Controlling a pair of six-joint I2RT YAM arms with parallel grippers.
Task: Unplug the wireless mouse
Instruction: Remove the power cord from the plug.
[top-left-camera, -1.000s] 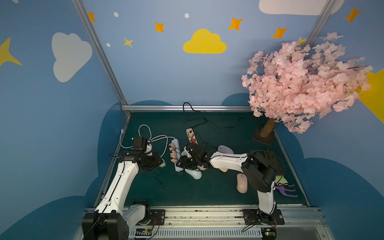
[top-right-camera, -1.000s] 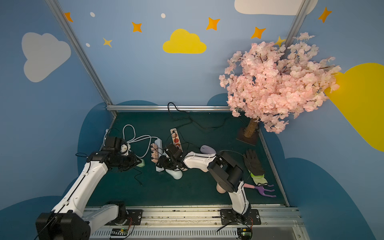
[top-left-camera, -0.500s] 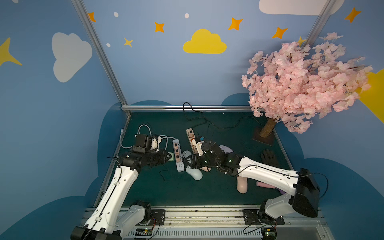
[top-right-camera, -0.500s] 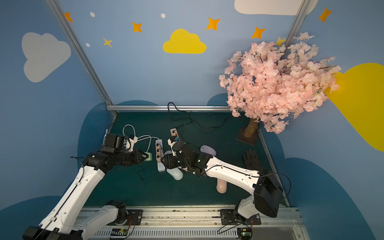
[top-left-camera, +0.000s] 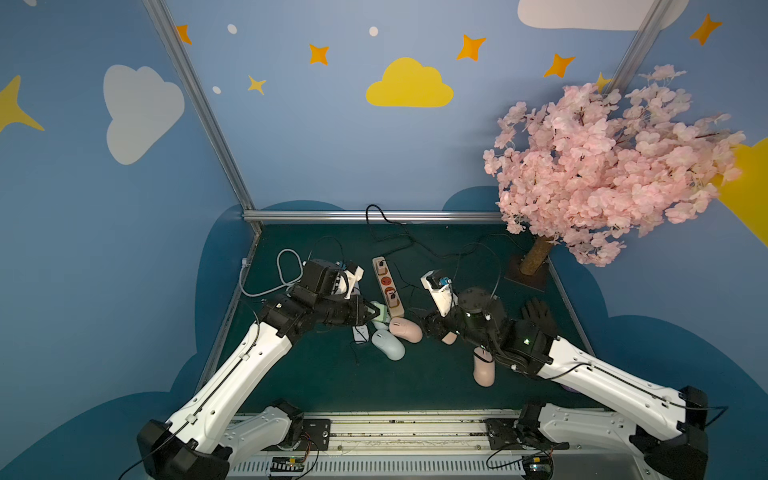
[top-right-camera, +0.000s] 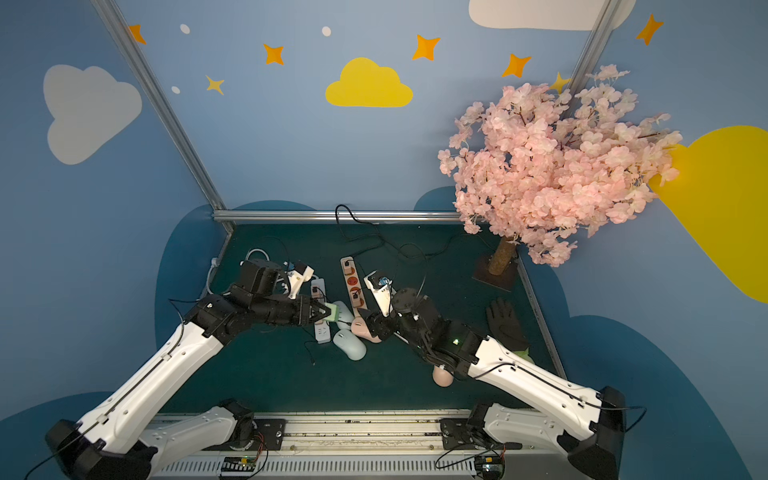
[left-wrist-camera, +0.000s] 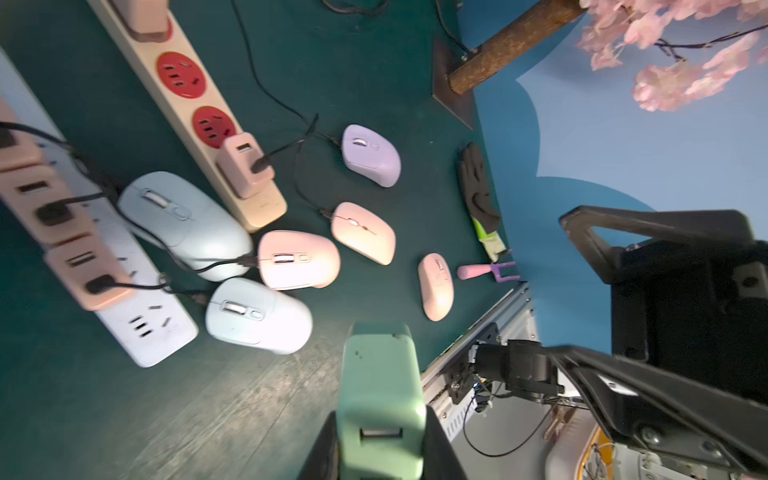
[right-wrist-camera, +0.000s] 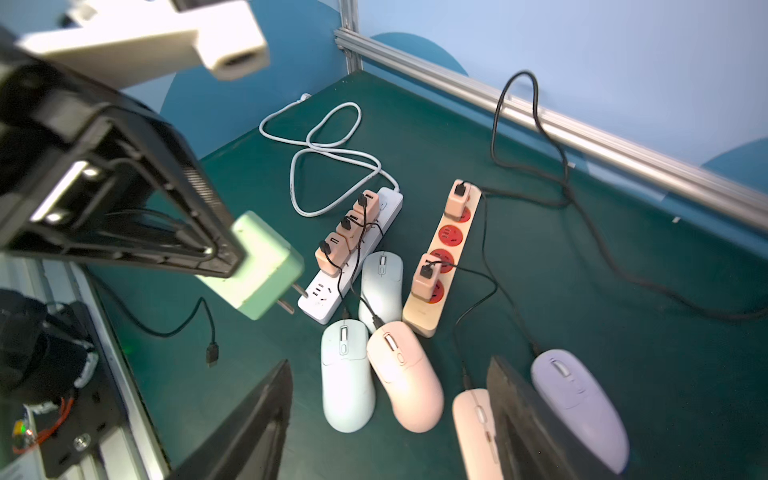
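Note:
My left gripper (top-left-camera: 372, 312) is shut on a mint-green plug adapter (left-wrist-camera: 380, 395), held above the mat with its prongs (right-wrist-camera: 291, 301) bare, just beside the end of the white power strip (right-wrist-camera: 353, 266). A loose black cable plug (right-wrist-camera: 212, 357) lies on the mat below it. Several mice lie clustered by the strips: two pale blue (right-wrist-camera: 347, 382), a pink one (right-wrist-camera: 405, 374), a flat pink one (right-wrist-camera: 478, 432) and a lilac one (right-wrist-camera: 582, 407), most with black cables to pink adapters. One pink mouse (top-left-camera: 484, 370) lies apart without a cable. My right gripper (right-wrist-camera: 390, 363) hovers open over the cluster.
A cream power strip (top-left-camera: 386, 286) with red sockets lies beside the white one, with black cords trailing to the back rail. The blossom tree's base (top-left-camera: 525, 272) stands back right. A black glove (top-left-camera: 538, 313) and a pink-handled rake (left-wrist-camera: 482, 272) lie by the right wall.
The right gripper has opened wider and drawn back to the right of the mice. The left gripper has carried the green adapter rightward toward the strips.

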